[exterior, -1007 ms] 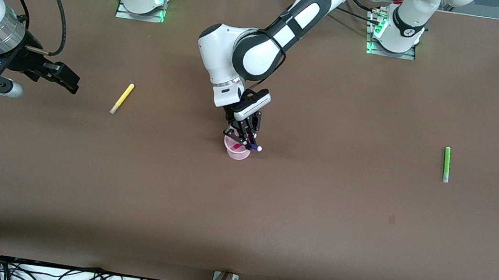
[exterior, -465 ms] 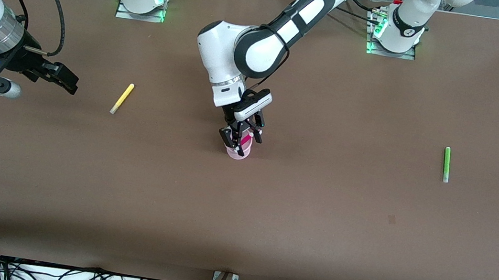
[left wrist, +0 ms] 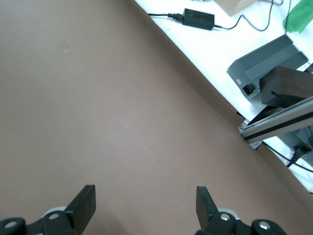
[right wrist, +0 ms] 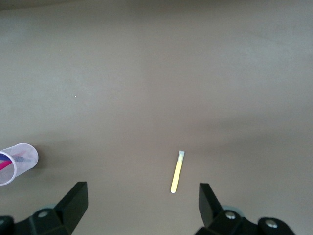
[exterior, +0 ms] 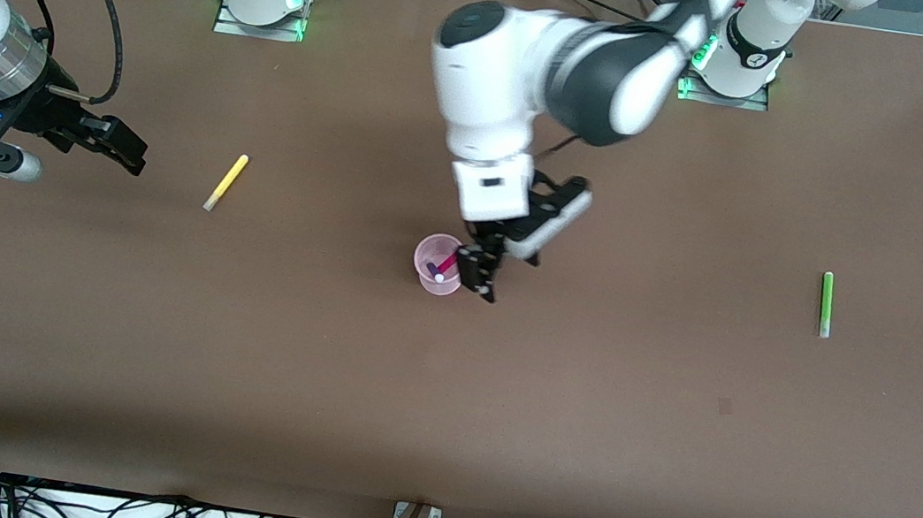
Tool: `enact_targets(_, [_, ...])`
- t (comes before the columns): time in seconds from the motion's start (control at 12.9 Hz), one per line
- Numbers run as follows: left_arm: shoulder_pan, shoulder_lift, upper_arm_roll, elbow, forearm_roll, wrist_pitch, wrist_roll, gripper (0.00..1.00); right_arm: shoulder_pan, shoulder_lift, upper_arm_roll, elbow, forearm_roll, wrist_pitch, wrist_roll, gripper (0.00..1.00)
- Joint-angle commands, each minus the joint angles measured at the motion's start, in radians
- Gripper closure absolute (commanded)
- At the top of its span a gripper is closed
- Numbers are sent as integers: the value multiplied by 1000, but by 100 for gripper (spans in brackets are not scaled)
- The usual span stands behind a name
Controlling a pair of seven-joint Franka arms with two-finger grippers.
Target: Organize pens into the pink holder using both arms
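Holder, pink point(exterior: 438, 264), mid-table, upright; magenta pen point(exterior: 447, 262) and purple pen point(exterior: 432, 270) inside, leaning; left gripper point(exterior: 485, 273) just beside the holder toward the left arm's end, fingers spread, empty; yellow pen point(exterior: 225, 182) flat toward the right arm's end; right gripper point(exterior: 119, 147) waiting near it, fingers spread, empty; green pen point(exterior: 825, 303) flat toward the left arm's end, well apart.
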Motion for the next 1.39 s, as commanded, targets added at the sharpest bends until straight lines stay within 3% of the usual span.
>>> enact_targets(0.0, [106, -132, -16, -93, -159, -81, 288, 0, 2, 5, -1, 18, 14, -5, 11, 0])
enact_targets(0.23, [246, -198, -16, -94, -276, -213, 620, 0, 2, 5, -1, 18, 14, -5, 14, 0])
enact_targets(0.54, [406, -255, -16, -116, -333, -357, 1020, 0, 2, 5, -1, 17, 15, -6, 16, 0])
enact_targets(1.01, [598, -363, -15, -324, -336, -361, 1554, 0, 3, 5, -1, 14, 15, -8, 16, 0])
enact_targets(1.32, [661, -459, -16, -511, -338, -228, 1679, 0, 2, 5, -1, 14, 15, -8, 16, 0])
